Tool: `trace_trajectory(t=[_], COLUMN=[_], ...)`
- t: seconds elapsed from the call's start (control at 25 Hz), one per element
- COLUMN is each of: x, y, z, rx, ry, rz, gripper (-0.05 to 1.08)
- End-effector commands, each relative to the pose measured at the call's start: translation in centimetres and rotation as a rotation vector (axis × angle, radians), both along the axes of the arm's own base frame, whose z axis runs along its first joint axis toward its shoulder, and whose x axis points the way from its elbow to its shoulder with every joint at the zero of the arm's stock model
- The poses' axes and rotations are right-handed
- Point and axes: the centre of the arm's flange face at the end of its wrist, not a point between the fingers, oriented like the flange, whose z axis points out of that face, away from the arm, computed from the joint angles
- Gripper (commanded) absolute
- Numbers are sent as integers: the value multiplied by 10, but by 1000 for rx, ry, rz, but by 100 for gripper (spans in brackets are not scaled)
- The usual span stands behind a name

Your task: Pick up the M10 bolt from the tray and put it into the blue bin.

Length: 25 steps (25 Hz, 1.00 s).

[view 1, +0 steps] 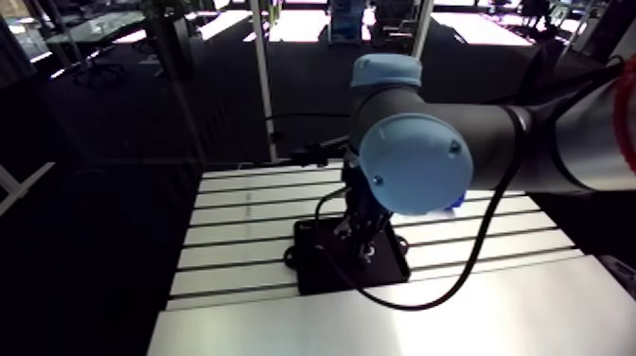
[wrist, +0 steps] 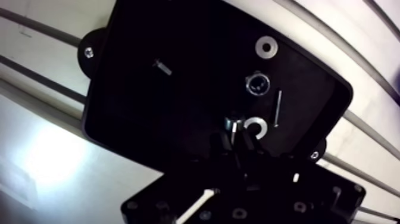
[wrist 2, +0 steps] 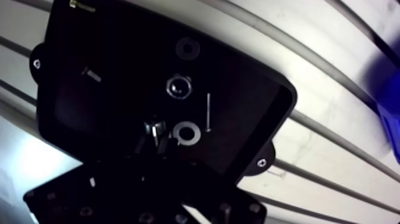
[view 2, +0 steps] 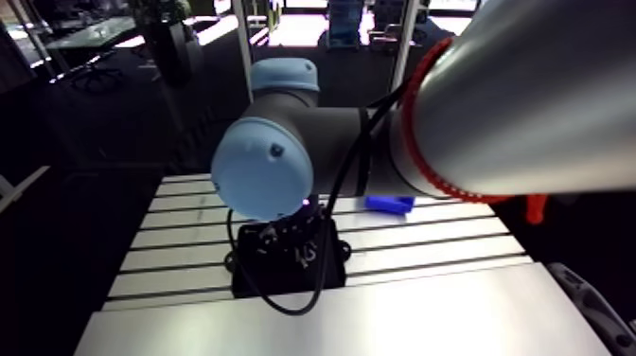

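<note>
**Two-fingered black gripper [wrist: 234,134] clamped on the short, bright steel M10 bolt [wrist: 232,123]**

Wrist view: the gripper's fingers stand close together, low inside a shallow black rectangular tray [wrist: 131,101]. The M10 bolt is pressed between their tips. The tray lies flat on the slotted aluminium table [view 1: 246,204].

From left to right in the scene:
- A small grey screw [wrist: 161,67] lies alone in the tray's left half, well apart from the gripper and farther off.
- The M10 bolt sits near the middle of the tray's near edge.
- A flat silver washer [wrist: 255,127] lies just beside the bolt on its right.
- A round bright metal part with a dark centre [wrist: 256,83] lies ahead of that washer.
- A second flat washer [wrist: 266,46] lies farther off again.
- A thin metal pin [wrist: 278,107] lies to the right of these, pointing away from the gripper.
- A small blue plastic bin [view 2: 390,203] stands on the table outside the tray, to its right and farther back.
</note>
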Motion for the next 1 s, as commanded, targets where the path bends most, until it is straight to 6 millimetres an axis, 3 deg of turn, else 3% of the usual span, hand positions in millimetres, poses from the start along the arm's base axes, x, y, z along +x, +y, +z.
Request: trace_trajectory(t=[0.04,0.32,0.64,0.84,1.0], x=[1,-8,-32,-48,-62], y=[0,0,7,27,45], z=[26,99,166,208,223], rx=[14,6,3,-5,-13], ry=[19,52,54,64,77], rz=[3,7,104,237,343], gripper=[104,105,105,107,107])
